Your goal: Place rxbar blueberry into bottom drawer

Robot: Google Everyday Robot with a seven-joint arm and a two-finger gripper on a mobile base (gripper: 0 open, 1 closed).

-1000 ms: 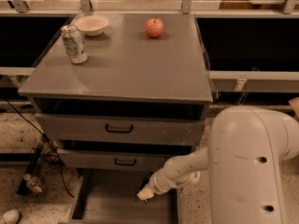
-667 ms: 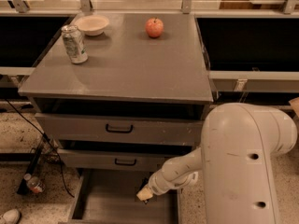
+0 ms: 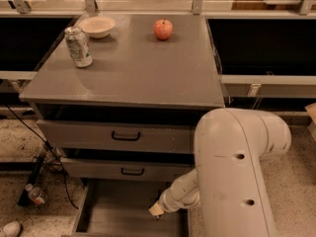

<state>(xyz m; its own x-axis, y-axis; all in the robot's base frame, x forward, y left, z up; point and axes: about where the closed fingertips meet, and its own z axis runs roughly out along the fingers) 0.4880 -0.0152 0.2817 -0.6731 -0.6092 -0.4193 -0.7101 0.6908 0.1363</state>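
Grey and pulled out, the bottom drawer (image 3: 116, 209) is sitting open at floor level, its plain interior showing. The gripper (image 3: 157, 210) is hanging just over the drawer's right side at the end of the robot's bulky white arm (image 3: 237, 172). Whether it is gripping anything cannot be told, and the rxbar blueberry cannot be picked out. Above, the two black-handled drawers (image 3: 123, 142) are sitting closed. On the table (image 3: 138, 73), a silver-green can (image 3: 79, 46) is standing near a pale bowl (image 3: 97, 26), with a red apple (image 3: 163, 29) well apart to their right.
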